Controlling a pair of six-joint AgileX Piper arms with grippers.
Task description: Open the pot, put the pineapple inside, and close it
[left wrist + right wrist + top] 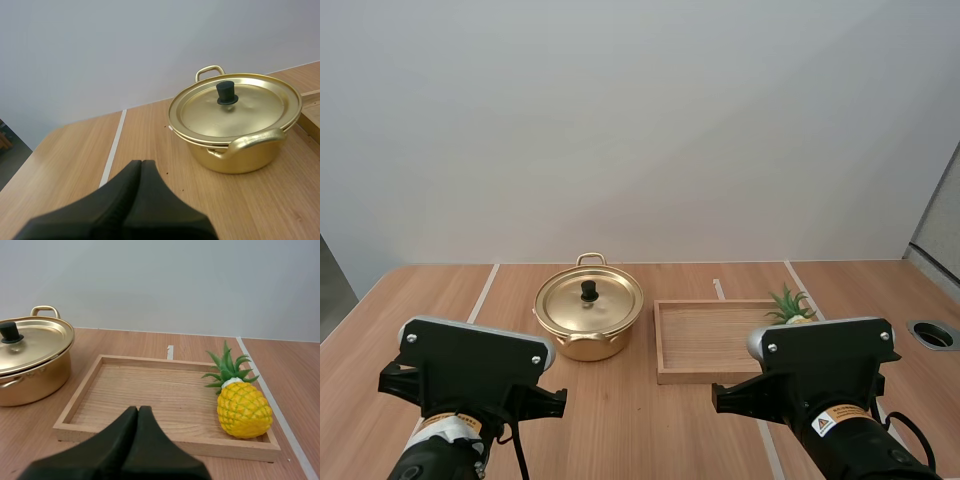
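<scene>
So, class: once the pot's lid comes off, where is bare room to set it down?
Bare table lies beyond the pot on its side away from the wooden tray, and in front of both. The tray's floor is free from its pot-side wall to the pineapple. Crowded: the tray's pineapple end and the narrow gap between pot and tray.

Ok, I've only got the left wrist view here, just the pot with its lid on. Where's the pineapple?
Observer: The pineapple is in the wooden tray, at the end far from the pot.
Operator: Is the right gripper on it?
Observer: No. The right gripper is shut on nothing, short of the tray's near rim.
Operator: Is the pineapple upright?
Observer: No, it lies tilted, with its green crown toward the tray's far rim.
</scene>
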